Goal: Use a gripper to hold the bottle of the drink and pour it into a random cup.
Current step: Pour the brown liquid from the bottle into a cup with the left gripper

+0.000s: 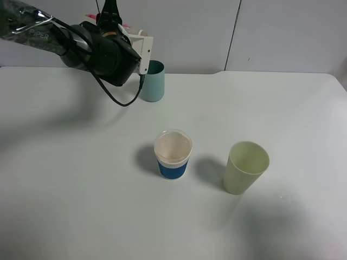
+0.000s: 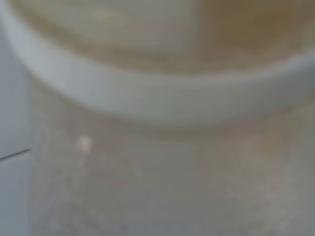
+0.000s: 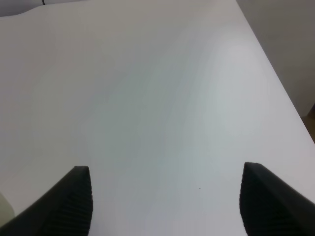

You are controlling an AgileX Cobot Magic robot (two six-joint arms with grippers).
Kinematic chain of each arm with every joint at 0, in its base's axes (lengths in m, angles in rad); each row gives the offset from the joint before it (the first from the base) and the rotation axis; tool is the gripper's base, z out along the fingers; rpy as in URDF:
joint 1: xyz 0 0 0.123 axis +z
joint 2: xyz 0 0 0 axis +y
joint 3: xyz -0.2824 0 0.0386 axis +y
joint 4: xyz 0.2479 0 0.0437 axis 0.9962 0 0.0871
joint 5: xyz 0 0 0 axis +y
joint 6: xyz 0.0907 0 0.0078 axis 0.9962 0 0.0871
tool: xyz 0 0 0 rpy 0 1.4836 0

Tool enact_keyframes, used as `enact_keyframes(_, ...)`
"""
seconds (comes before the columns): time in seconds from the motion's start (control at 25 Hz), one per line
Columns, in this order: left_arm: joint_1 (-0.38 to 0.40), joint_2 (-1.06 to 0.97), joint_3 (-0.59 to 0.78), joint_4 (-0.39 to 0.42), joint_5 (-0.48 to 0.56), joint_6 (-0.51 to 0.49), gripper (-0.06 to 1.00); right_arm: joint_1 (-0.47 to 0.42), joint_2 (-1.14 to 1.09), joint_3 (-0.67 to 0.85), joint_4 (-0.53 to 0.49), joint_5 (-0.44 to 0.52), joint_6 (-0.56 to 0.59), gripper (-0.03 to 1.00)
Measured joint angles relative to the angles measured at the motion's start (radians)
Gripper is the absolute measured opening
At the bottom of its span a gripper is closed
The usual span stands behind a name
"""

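Note:
My left gripper [image 1: 111, 19] is up at the back left, close beside and above the teal-green cup [image 1: 153, 81]. Its black arm and white bracket [image 1: 143, 51] hide most of what it holds. The left wrist view is filled by the blurred translucent bottle [image 2: 162, 172], very close, with its wide round neck rim [image 2: 147, 93]. A faint brown tint of drink [image 2: 246, 22] shows there. The left fingers themselves do not show. My right gripper [image 3: 172, 206] is open and empty over bare table, and it is out of the high view.
A short blue-and-white cup [image 1: 173, 154] stands mid-table. A pale yellow-green tapered cup [image 1: 246, 167] stands to its right. The white table [image 1: 65, 179] ends at a grey wall behind the teal cup. The table's edge [image 3: 275, 78] shows in the right wrist view.

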State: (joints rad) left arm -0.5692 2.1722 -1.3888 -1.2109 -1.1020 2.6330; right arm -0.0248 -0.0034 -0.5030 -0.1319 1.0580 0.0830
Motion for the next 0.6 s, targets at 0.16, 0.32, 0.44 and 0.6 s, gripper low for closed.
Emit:
enact_keyframes(0.16,0.000,0.000,0.000,0.028,-0.001,0.000,0.36,0.000,0.000,0.000,0.000,0.000,0.000,0.63)
enact_keyframes(0.32,0.000,0.000,0.000,0.043,-0.012,0.000,0.36,0.000,0.000,0.000,0.000,0.000,0.000,0.63)
enact_keyframes(0.44,0.000,0.000,0.000,0.049,-0.018,0.000,0.36,0.000,0.000,0.000,0.000,0.000,0.000,0.63)
enact_keyframes(0.6,0.000,0.000,0.000,0.066,-0.022,0.000,0.36,0.000,0.000,0.000,0.000,0.000,0.000,0.63)
